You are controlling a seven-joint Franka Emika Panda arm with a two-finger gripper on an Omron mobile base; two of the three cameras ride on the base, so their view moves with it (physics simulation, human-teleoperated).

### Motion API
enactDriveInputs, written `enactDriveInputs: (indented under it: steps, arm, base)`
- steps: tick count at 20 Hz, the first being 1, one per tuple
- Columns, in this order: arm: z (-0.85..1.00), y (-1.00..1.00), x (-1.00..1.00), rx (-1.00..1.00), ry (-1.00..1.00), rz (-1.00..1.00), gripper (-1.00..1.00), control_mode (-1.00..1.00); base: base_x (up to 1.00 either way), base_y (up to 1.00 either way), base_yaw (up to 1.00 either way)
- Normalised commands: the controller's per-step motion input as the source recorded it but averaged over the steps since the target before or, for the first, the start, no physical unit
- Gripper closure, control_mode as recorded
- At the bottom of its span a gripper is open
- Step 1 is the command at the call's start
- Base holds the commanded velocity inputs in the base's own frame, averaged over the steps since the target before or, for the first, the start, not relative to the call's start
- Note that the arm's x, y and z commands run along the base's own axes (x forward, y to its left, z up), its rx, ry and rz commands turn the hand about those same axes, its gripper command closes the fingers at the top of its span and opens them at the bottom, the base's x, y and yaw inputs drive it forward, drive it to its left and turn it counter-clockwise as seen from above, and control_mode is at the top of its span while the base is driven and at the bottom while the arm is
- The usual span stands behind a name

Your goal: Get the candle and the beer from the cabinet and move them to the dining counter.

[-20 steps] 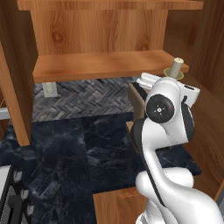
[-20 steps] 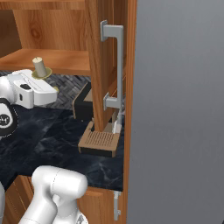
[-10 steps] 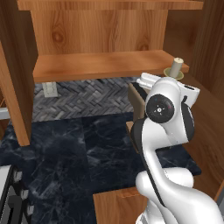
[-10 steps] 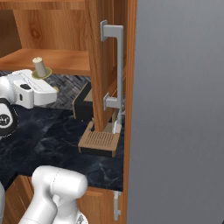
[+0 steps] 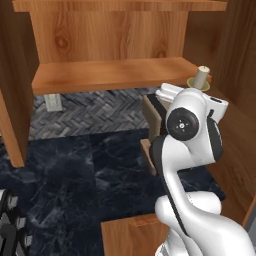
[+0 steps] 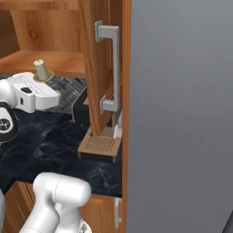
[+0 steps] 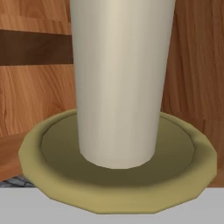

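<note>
The cream candle (image 5: 202, 75) stands in its olive dish, held in my gripper in front of the cabinet's wooden shelf (image 5: 110, 75). In the right base view the candle (image 6: 40, 68) sits just above my white hand. My gripper (image 5: 197, 91) (image 6: 43, 83) is shut on the dish, and its fingertips are hidden under the dish rim. Up close, the candle (image 7: 118, 78) and its round dish rise directly in front of the hand. The open cabinet door (image 6: 102, 54) carries silver bar handles. The beer and the dining counter are out of view.
A dark marble worktop (image 5: 75, 170) lies below the cabinet, with a herringbone backsplash and a wall outlet (image 5: 51, 101) behind it. A dark coffee machine on a slatted base (image 6: 99, 144) stands beneath the open door. A tall grey panel (image 6: 182, 113) closes the right side.
</note>
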Motion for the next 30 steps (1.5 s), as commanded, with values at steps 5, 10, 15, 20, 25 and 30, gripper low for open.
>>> enactDriveInputs:
  steps: [5, 10, 15, 20, 25, 30]
  arm:
    - [0.0, 0.0, 0.0, 0.0, 0.0, 0.0, 1.0, 1.0]
    - [0.0, 0.0, 0.0, 0.0, 0.0, 0.0, 1.0, 1.0]
    - [0.0, 0.0, 0.0, 0.0, 0.0, 0.0, 1.0, 1.0]
    - [0.0, 0.0, 0.0, 0.0, 0.0, 0.0, 1.0, 1.0]
    - [0.0, 0.0, 0.0, 0.0, 0.0, 0.0, 1.0, 1.0]
    - [0.0, 0.0, 0.0, 0.0, 0.0, 0.0, 1.0, 1.0]
  base:
    - [-0.46, -0.14, 0.15]
    - [-0.56, 0.03, 0.26]
    - [-0.69, -0.3, 0.2]
    - [-0.78, -0.42, 0.11]
    - [-0.88, -0.27, 0.07]
    - [-0.86, -0.16, 0.11]
